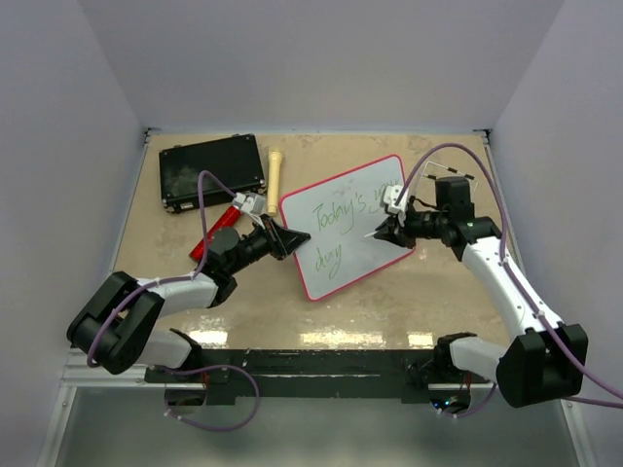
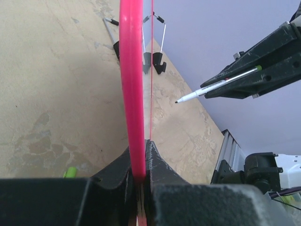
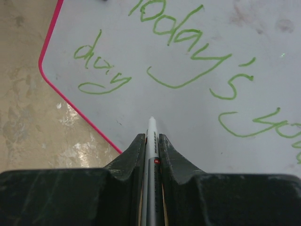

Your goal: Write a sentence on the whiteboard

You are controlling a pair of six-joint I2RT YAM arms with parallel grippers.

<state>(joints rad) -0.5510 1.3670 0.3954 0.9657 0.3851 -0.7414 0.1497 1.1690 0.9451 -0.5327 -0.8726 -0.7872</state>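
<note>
Whiteboard (image 1: 352, 226) lies at centre frame in the top view, a flat white panel with a thin pink rim and rounded corners. It carries the sentence (image 1: 339, 220) in thin green cursive, "Today's" above and "day" below. It looks light, stiff and slick-faced, so the rim is the sensible hold. The left gripper (image 1: 289, 238) is clamped on that rim at the board's left edge. The right gripper (image 1: 387, 232) is closed around a pen (image 3: 151, 136), its tip a little right of the board's centre.
</note>
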